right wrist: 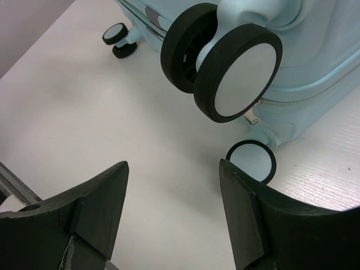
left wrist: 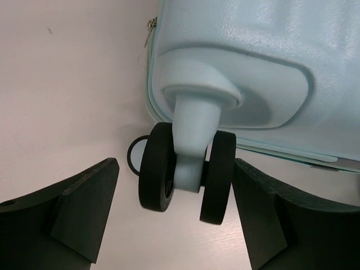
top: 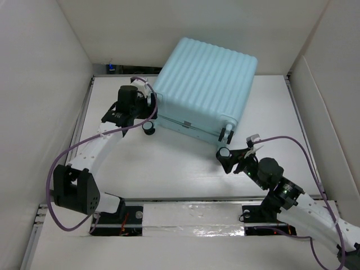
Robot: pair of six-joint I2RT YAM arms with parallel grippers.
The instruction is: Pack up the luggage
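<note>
Luggage (top: 202,84): closed, ribbed shell up, lying on the desk (top: 169,174) with its wheeled end turned toward both arms. It sits just ahead of each claw, spanning the space between them.

Left claw (left wrist: 175,169): jaws apart. A twin black wheel (left wrist: 157,169) on its pale aqua stem hangs directly between the two fingers (left wrist: 84,208). A gap shows on each side, so there is no contact and nothing is gripped. The moulded wheel housing lies above and beyond the fingertips. A zipper pull (left wrist: 149,28) hangs on the shell's edge further ahead, to the left. In the top view this claw (top: 147,115) is at the suitcase's near-left corner.

Right claw (right wrist: 173,169): jaws apart, nothing between the fingers but bare desk. A large twin wheel (right wrist: 236,79) with a white hub face stands ahead of the claw and a little to the right, raised off the surface. A lower wheel (right wrist: 251,160) lies just beside the right fingertip; contact cannot be judged. Another wheel (right wrist: 118,39) sits well ahead to the left. The top view puts this claw (top: 236,160) at the near-right corner of the suitcase.

Purple cable (top: 62,163) loops along the left arm.
</note>
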